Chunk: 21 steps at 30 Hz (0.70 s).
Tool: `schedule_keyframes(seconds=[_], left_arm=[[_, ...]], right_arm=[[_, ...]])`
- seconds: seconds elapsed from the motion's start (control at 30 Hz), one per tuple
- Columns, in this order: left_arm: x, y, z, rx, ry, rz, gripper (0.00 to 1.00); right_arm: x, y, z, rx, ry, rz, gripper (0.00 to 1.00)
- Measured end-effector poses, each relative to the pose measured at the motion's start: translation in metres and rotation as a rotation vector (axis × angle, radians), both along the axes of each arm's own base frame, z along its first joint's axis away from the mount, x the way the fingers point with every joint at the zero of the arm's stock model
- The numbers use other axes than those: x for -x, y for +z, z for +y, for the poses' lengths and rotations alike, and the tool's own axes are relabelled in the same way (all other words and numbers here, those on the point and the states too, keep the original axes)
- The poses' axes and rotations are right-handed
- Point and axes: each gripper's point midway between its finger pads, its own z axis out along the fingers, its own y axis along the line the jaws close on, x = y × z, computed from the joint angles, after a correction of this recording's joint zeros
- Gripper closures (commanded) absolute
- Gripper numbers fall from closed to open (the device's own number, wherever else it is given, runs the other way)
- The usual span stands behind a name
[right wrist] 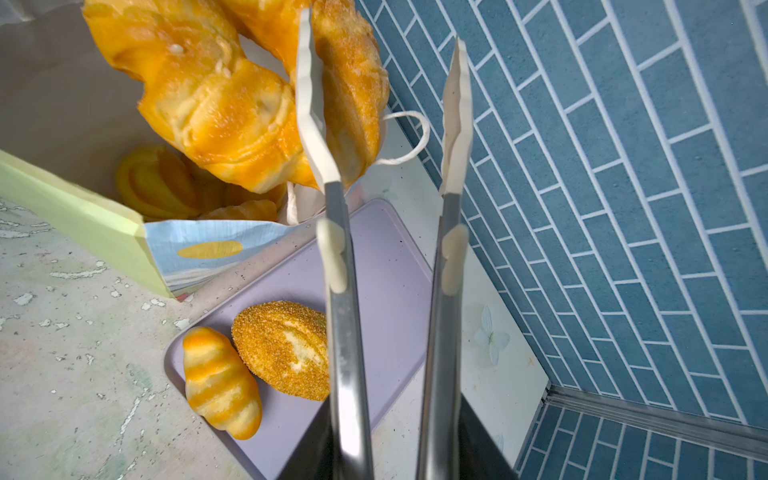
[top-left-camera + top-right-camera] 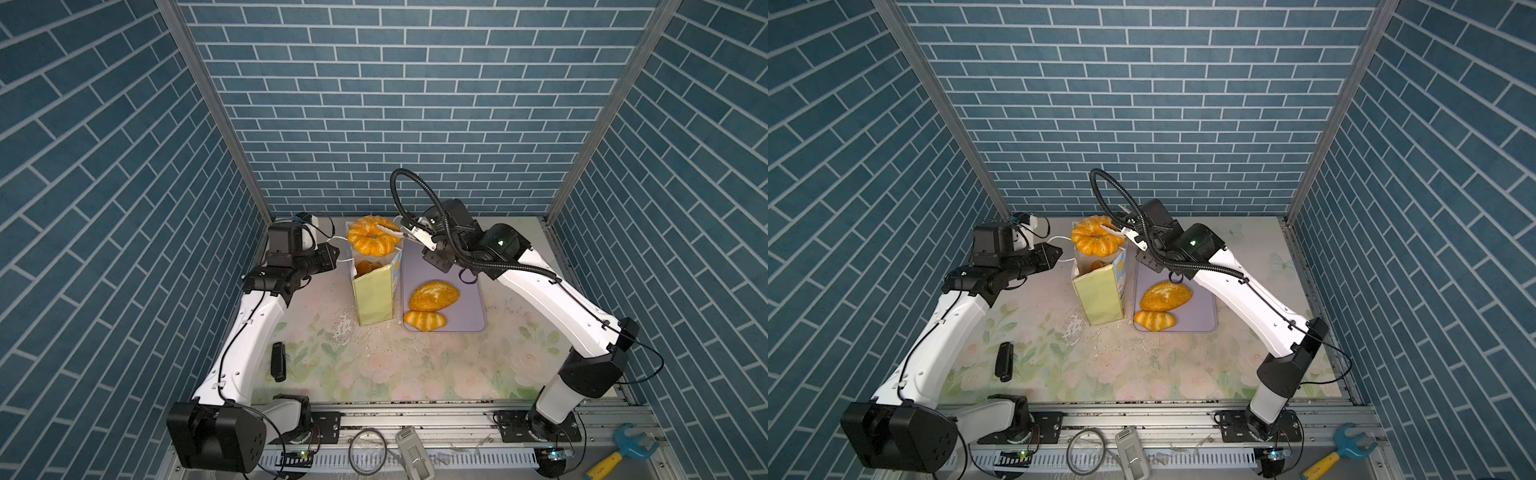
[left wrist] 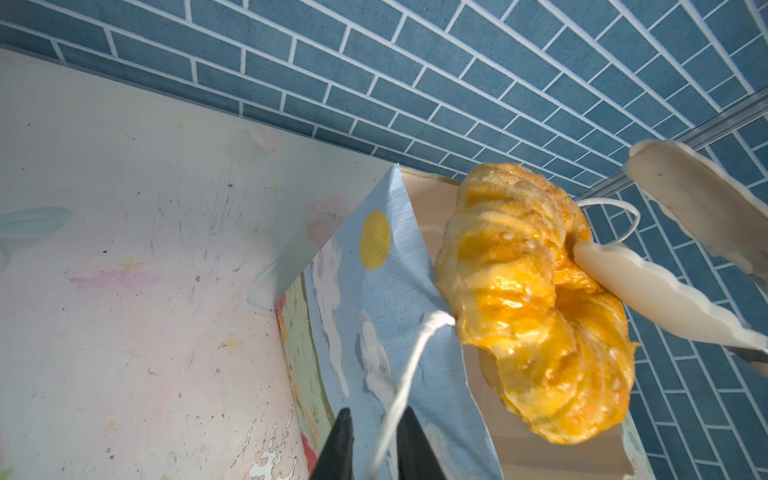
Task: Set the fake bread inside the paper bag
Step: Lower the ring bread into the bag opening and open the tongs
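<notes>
The paper bag [image 2: 374,299] [image 2: 1100,299] stands upright left of the lilac tray [image 2: 465,307]. A twisted ring of fake bread [image 2: 372,239] [image 2: 1096,239] [image 3: 532,307] [image 1: 216,104] sits tilted across the bag's open mouth. My right gripper [image 2: 434,249] [image 1: 390,440] is shut on metal tongs [image 1: 309,104]. Their white blades stand apart, one against the ring and the other clear of it. Smaller pastries [image 1: 153,183] lie inside the bag. A seeded loaf [image 2: 434,295] [image 1: 282,349] and a striped roll [image 2: 424,321] [image 1: 220,382] lie on the tray. My left gripper [image 2: 332,255] [image 3: 374,440] is shut on the bag's white cord handle [image 3: 415,349], which runs taut.
A small black device [image 2: 277,361] lies on the floral table beside the left arm. On the front rail lie a cable ring [image 2: 368,451], a grey handset [image 2: 413,457] and a blue-and-yellow toy wrench [image 2: 623,451]. Blue brick walls close in three sides.
</notes>
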Motion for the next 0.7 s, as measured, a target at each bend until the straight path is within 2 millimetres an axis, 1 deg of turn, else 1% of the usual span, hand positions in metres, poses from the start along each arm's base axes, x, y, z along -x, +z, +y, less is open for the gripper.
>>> schedule_keyframes(seconds=[0.17,0.27,0.53,0.7], left_arm=[[0.000,-0.001,0.002,-0.006,0.007,0.005,0.79],[0.002,-0.002,0.004,-0.015,0.016,0.009,0.82],[0.008,0.008,0.013,-0.032,0.054,-0.021,0.87],[0.010,0.010,0.019,-0.030,0.075,-0.021,0.90]], right_arm=[[0.000,0.000,0.000,0.003,0.001,0.000,0.59],[0.000,-0.001,-0.001,0.012,0.003,-0.001,0.60],[-0.001,-0.001,-0.009,0.026,-0.014,-0.007,0.60],[0.000,0.003,-0.017,0.029,-0.028,-0.019,0.60]])
